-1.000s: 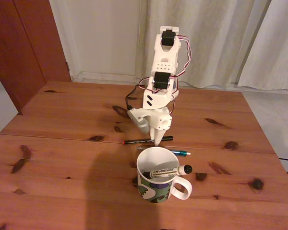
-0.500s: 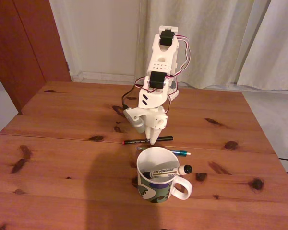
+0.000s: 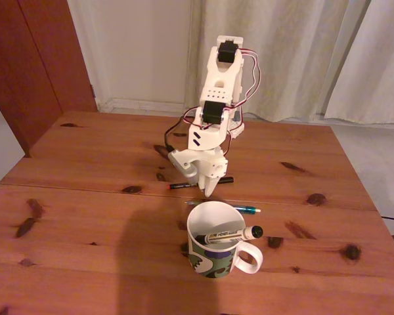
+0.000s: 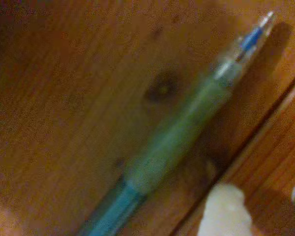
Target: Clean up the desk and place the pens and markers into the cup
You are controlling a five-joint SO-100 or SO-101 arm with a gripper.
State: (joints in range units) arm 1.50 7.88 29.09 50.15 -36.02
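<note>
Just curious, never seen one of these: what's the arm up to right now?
Gripper down at the black pen, grip unclear. White marker in the mug. Teal pen on the desk. Nothing in the way.

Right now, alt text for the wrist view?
Blurred close-up of a teal-green pen lying diagonally on the reddish-brown desk, its clear tip pointing to the upper right. A white gripper fingertip shows at the bottom edge.
</note>
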